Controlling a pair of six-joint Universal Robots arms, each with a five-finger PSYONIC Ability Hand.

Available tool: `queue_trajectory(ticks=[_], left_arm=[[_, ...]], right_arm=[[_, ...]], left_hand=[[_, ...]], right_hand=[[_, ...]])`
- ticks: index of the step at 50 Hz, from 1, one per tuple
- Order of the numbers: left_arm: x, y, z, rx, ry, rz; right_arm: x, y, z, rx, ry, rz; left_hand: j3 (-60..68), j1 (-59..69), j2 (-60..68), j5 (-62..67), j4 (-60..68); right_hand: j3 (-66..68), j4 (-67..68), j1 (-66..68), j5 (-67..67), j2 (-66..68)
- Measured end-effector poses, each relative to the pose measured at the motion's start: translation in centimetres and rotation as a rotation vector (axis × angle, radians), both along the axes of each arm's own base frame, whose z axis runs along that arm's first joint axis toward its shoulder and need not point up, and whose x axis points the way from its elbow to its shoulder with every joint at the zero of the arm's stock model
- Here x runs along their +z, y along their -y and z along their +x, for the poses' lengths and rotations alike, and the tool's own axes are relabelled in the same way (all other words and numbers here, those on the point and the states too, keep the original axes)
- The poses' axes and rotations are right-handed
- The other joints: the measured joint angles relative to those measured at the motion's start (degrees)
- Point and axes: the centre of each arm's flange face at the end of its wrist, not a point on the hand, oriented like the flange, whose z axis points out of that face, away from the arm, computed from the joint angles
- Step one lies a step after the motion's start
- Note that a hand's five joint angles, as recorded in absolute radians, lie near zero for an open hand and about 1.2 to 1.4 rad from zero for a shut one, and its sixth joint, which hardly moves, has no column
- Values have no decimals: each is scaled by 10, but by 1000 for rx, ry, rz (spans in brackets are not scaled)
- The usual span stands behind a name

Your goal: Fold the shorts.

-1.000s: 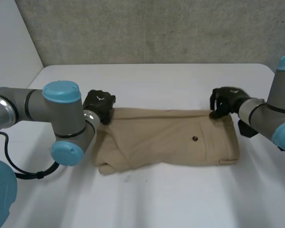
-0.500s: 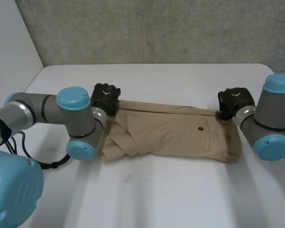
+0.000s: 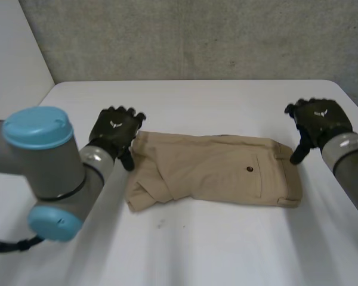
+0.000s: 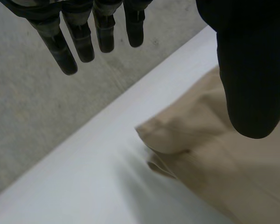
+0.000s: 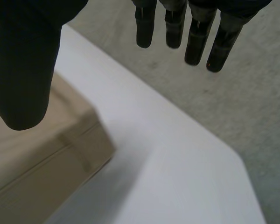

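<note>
You are viewing: folded tan fabric shorts point(image 3: 218, 173), lying flat mid-way across the white table point(image 3: 227, 250), button pocket facing up, leg end rumpled. Left hand point(image 3: 114, 132) and right hand point(image 3: 318, 122) are hovering just beside opposite ends, fingers straight, gripping nothing.

The right hand point(image 5: 23, 60) is spread, its fingers point(image 5: 196, 39) straight and well apart from the thumb, gripping nothing. Under the thumb lies one corner of the tan shorts point(image 5: 37, 158), layered flat (the stacked edges show as fine lines), with a belt loop point(image 5: 79, 150) across the waistband near that corner. The shorts rest on the white counter point(image 5: 172, 177). Past the fingertips, beyond the counter's edge, is a grey speckled surface point(image 5: 242, 107).
</note>
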Motion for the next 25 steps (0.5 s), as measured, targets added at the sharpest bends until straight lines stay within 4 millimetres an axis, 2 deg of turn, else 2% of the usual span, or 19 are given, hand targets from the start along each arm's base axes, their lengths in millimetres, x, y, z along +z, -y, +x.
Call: queue_trajectory(ticks=[6,12,20,25], left_arm=[[-3,-31,15,8,-75,128],[-13,-45,18,-9,-128,224],[-31,-43,19,-7,-128,281],[-49,-27,23,25,-115,296]], right_arm=[[-15,-35,-3,59,-7,115],[-33,-54,-2,110,-3,196],[-50,-57,-2,120,0,212],[-64,-48,-1,108,1,171]], left_hand=[[85,103,87,86,92],[145,159,144,146,152],[211,228,213,210,218],[371,388,372,366,377]], right_hand=[[106,109,95,90,108],[127,131,110,111,129],[167,168,145,146,171],[251,252,219,226,254]])
